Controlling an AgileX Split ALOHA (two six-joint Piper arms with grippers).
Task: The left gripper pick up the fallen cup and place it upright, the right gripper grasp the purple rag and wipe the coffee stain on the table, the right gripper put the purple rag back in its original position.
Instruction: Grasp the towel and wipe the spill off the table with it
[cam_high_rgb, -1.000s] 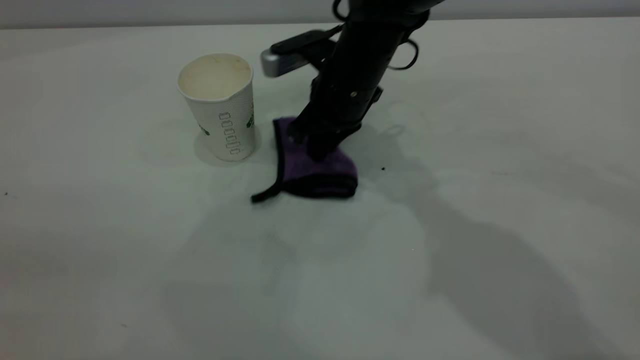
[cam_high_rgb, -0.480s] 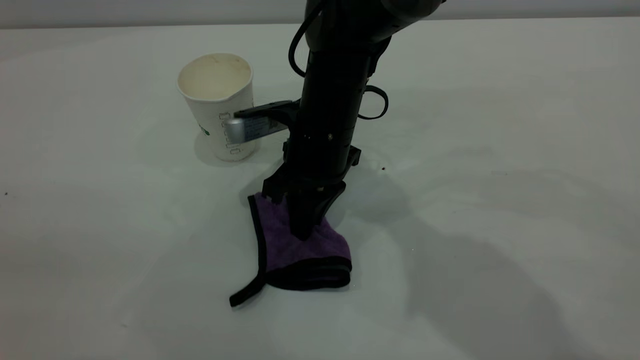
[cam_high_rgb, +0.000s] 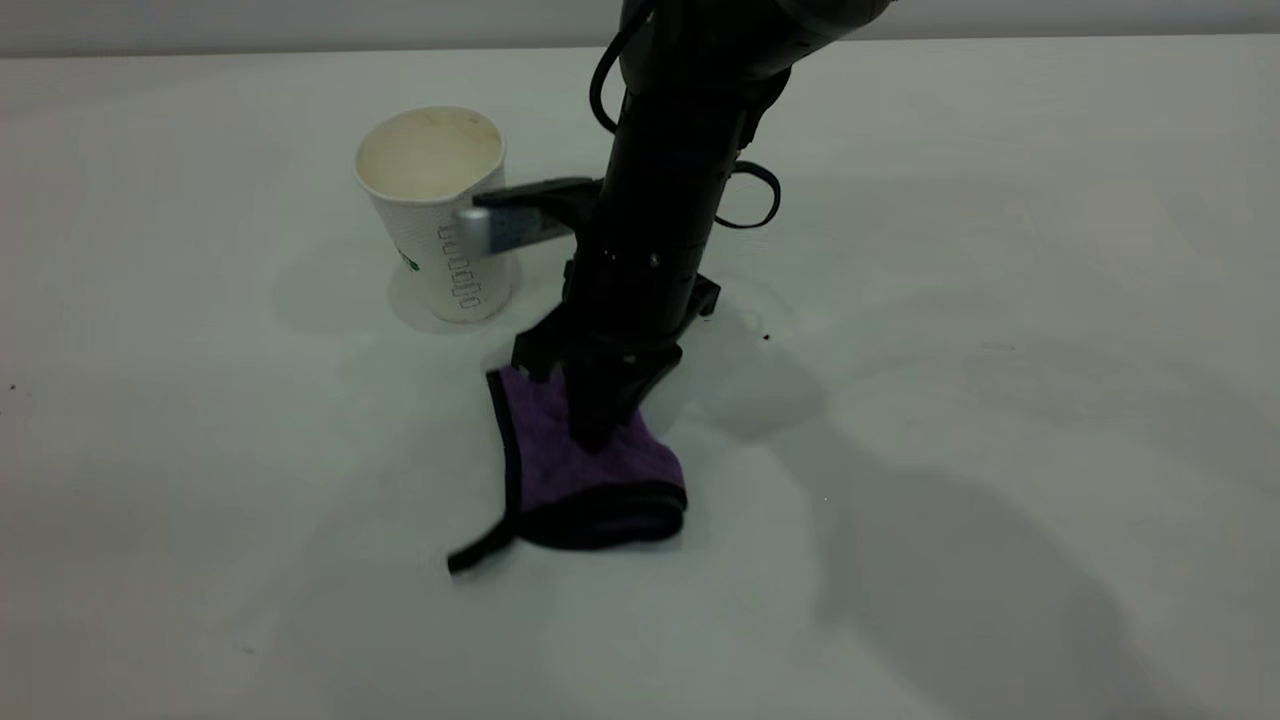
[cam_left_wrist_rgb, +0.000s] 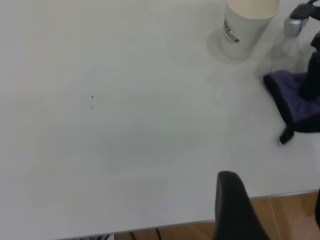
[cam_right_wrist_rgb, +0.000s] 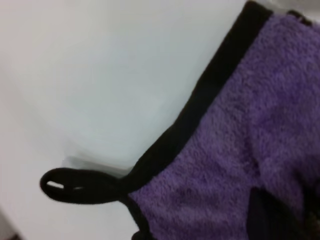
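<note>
The white ribbed cup (cam_high_rgb: 435, 215) stands upright on the white table (cam_high_rgb: 1000, 250), mouth up; it also shows in the left wrist view (cam_left_wrist_rgb: 247, 22). My right gripper (cam_high_rgb: 597, 432) stands upright and is shut on the purple rag (cam_high_rgb: 590, 480), pressing it onto the table in front of and to the right of the cup. The rag's black strap loop (cam_high_rgb: 480, 548) trails to the front left. In the right wrist view the rag (cam_right_wrist_rgb: 240, 125) covers the right half of the frame beside one finger (cam_right_wrist_rgb: 270, 215). No coffee stain shows. My left gripper (cam_left_wrist_rgb: 274, 200) is open and empty over the table's edge.
A tiny dark speck (cam_high_rgb: 767, 337) lies right of the right arm. Faint grey smears mark the table near the cup. The left wrist view shows the table's edge (cam_left_wrist_rgb: 150, 226) with wooden floor beyond it.
My right gripper dragged the rag from beside the cup toward the front of the table, then drew it back a little toward the cup. The cup has not moved.
</note>
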